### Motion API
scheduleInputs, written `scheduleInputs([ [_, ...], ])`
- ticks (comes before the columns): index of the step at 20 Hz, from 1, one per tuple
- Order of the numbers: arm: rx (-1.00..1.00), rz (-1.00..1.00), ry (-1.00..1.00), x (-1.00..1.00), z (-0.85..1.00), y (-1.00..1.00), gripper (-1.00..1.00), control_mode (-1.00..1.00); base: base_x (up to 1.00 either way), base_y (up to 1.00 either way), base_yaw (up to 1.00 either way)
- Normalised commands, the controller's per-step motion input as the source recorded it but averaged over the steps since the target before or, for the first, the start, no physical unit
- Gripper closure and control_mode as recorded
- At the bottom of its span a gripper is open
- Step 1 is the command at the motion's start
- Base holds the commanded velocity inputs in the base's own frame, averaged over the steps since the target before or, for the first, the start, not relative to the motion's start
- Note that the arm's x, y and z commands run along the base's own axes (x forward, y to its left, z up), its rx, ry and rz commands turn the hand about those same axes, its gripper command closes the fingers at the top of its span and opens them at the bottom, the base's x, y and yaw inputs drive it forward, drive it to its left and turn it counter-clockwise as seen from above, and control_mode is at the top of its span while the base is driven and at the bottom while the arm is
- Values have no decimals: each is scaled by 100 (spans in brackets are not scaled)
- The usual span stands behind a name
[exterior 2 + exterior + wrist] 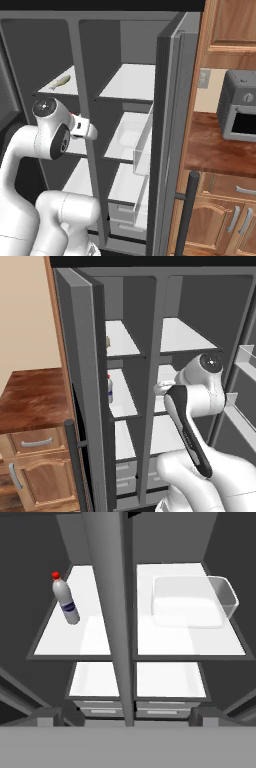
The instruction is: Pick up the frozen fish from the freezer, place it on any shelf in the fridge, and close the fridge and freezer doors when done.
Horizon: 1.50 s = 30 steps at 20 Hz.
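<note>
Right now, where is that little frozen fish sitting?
The frozen fish lies on the top white shelf of the narrower freezer compartment, seen upper left in the right base view, one shelf above the bottle.

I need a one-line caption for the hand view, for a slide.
Hand camera facing the open unit: white bottle on a freezer shelf, clear-rimmed tray on a fridge shelf, divider between.

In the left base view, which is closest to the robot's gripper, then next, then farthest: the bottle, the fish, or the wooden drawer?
1. Bottle, level with the gripper, just to its left.
2. Fish, higher up on the left.
3. Wooden drawer, far left, low down.
</note>
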Motion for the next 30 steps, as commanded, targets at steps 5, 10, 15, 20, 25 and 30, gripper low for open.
scheduleInputs([
  [5,0,0,0,0,0,0,-100,-100,0,0,0],
  [10,0,0,0,0,0,0,-100,-100,0,0,0],
  [15,0,0,0,-1,0,12,-100,-100,0,0,0],
  [20,0,0,0,0,0,7,-100,100,0,42,0],
  [25,0,0,0,0,0,0,-100,100,1,53,0],
  [30,0,0,0,0,0,0,-100,100,21,19,0],
])
